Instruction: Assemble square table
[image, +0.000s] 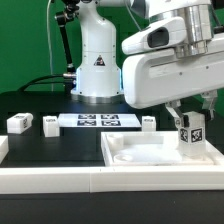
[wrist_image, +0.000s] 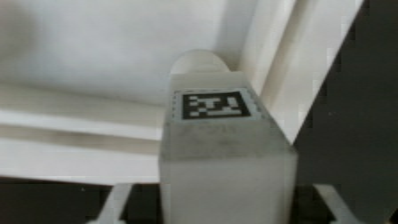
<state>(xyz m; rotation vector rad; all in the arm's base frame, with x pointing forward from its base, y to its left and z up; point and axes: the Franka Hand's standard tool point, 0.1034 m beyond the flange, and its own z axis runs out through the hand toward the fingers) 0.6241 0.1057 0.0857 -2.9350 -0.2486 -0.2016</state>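
The square table top lies white and rimmed at the front of the exterior view's right. One white leg with a tag stands upright at its near right corner. My gripper straddles this leg from above. In the wrist view the leg fills the middle, over the top's corner rim. My fingers stand on either side of it, and the jaws are closed on it. Three more legs lie on the black table: two on the left and one behind the top.
The marker board lies flat on the table between the loose legs. The robot's white base stands behind it. A long white rail runs along the front edge. A black stand rises at the back left.
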